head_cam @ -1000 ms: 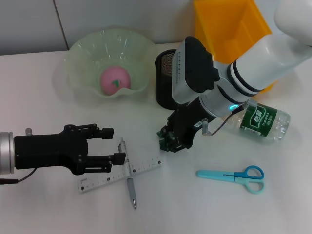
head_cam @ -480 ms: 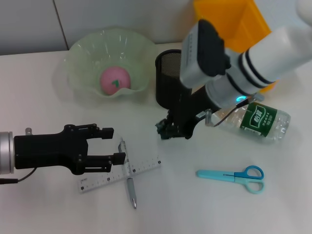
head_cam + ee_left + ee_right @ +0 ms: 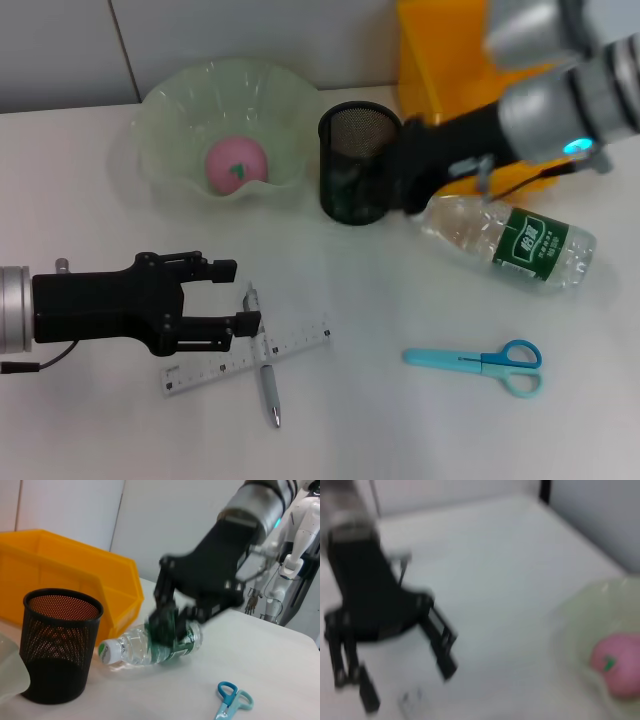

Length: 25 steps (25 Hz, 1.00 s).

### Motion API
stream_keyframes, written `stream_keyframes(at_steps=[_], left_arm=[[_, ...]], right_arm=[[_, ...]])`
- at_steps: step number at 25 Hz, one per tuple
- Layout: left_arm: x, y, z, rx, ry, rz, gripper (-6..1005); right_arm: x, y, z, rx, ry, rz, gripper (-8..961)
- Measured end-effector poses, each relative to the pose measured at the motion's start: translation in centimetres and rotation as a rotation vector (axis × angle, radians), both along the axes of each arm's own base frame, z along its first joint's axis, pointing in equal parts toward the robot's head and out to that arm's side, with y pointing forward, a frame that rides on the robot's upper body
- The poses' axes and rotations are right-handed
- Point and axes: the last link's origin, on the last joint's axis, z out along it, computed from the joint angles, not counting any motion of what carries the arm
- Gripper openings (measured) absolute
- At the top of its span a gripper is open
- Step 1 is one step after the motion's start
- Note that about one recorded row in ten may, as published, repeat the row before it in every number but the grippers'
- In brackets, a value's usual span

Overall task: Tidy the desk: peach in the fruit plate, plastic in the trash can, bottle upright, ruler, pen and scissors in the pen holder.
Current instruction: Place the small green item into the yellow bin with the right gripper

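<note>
- Head view shows the right gripper (image 3: 400, 180) raised beside the pen holder (image 3: 358, 176), just in front of the trash can (image 3: 470, 60); the left wrist view shows its fingers closed on a dark green piece of plastic (image 3: 167, 630), held above the table.
- Just beside that gripper lies the bottle (image 3: 510, 240) on its side, cap (image 3: 428, 222) toward the pen holder, green label facing up.
- Left gripper (image 3: 240, 295) hangs low over the near left part of the table (image 3: 100, 430), fingers spread apart and holding nothing, its tips just beside the pen (image 3: 265, 365).
- Pen lies crossed over the ruler (image 3: 245, 355), the two touching where they overlap.
- Scissors (image 3: 480, 360) lie flat on the near right side, light blue, handles pointing right, well apart from both grippers.
- Fruit plate (image 3: 160, 140), a pale green wavy bowl, stands at the far left beside the pen holder, and the pink peach (image 3: 237, 163) sits inside it.
- Pen holder is black mesh, upright, between the fruit plate and the trash can, which is yellow and stands at the back.
</note>
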Motion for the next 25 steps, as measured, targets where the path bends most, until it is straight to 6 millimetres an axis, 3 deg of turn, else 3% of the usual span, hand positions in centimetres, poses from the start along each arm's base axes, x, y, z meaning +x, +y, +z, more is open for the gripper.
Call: stream_keyframes(at_steps=[1, 3, 5, 6, 7, 9, 11, 17, 25], left_arm=[[0.0, 0.0, 0.0, -0.001, -0.001, -0.001, 799], [0.0, 0.0, 0.0, -0.002, -0.001, -0.001, 800], [0.0, 0.0, 0.0, -0.003, 0.000, -0.002, 800], [0.0, 0.0, 0.0, -0.003, 0.001, -0.003, 800], [0.0, 0.0, 0.0, -0.003, 0.001, -0.003, 800], [0.0, 0.0, -0.1, -0.003, 0.003, -0.003, 800], [0.1, 0.0, -0.1, -0.002, 0.003, -0.005, 800], [0.4, 0.2, -0.2, -0.008, 0.007, -0.017, 799], [0.8, 0.3, -0.4, -0.028, 0.016, -0.023, 799]], right_arm=[[0.3, 0.1, 2.1, 0.075, 0.084, -0.011, 166], [0.4, 0.1, 2.9, 0.105, 0.118, -0.011, 167], [1.2, 0.2, 5.3, 0.209, 0.215, -0.017, 169], [2.3, 0.4, 7.6, 0.325, 0.321, -0.034, 169], [2.3, 0.4, 7.6, 0.325, 0.321, -0.034, 170], [3.5, 0.5, 9.5, 0.433, 0.413, -0.057, 171], [5.7, 0.6, 11.4, 0.577, 0.495, -0.098, 172], [9.0, 1.6, 11.9, 0.712, 0.462, -0.226, 176], [11.2, 4.2, 9.0, 0.662, 0.324, -0.348, 181]])
